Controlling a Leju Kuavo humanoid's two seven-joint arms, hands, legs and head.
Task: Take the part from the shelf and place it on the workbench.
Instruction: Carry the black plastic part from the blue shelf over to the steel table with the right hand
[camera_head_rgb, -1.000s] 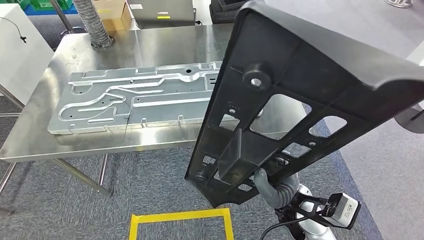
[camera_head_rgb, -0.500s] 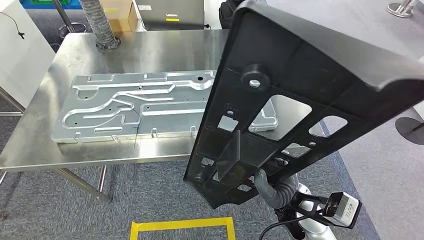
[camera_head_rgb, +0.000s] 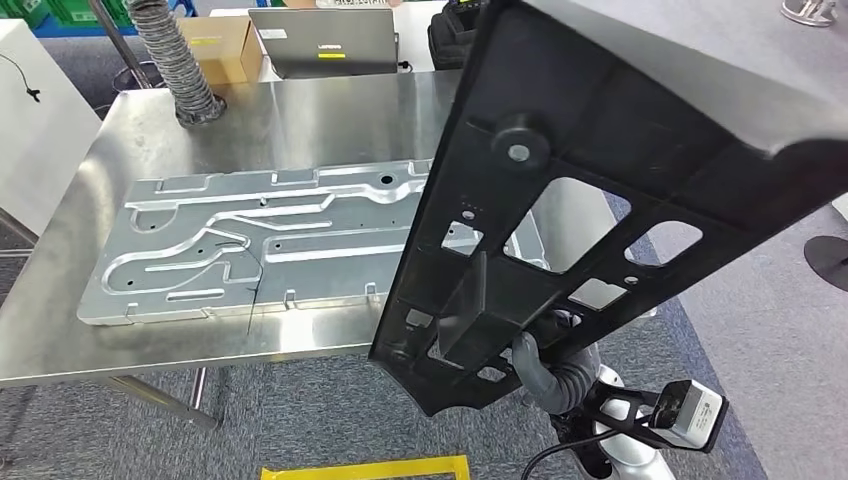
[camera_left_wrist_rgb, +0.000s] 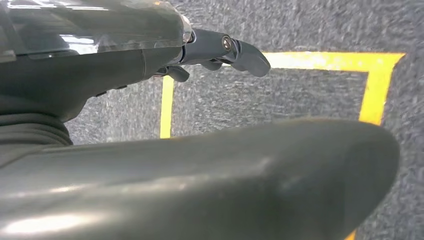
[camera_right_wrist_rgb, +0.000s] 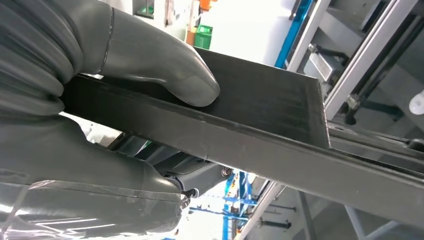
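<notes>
Black part (camera_head_rgb: 600, 180) gripped by right hand (camera_head_rgb: 535, 365); left hand (camera_left_wrist_rgb: 220, 50) loosely spread, empty.

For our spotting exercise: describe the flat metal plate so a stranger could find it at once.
Find the steel workbench. The metal plate lies flat on it, partly behind the black part that the right hand grips. Its raised ribs and grooves distinguish it from the smooth tabletop.

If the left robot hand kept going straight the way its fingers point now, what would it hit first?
Probably the grey carpet floor, near the yellow tape outline; nothing lies ahead of the left robot hand, though depth is unclear.
</notes>
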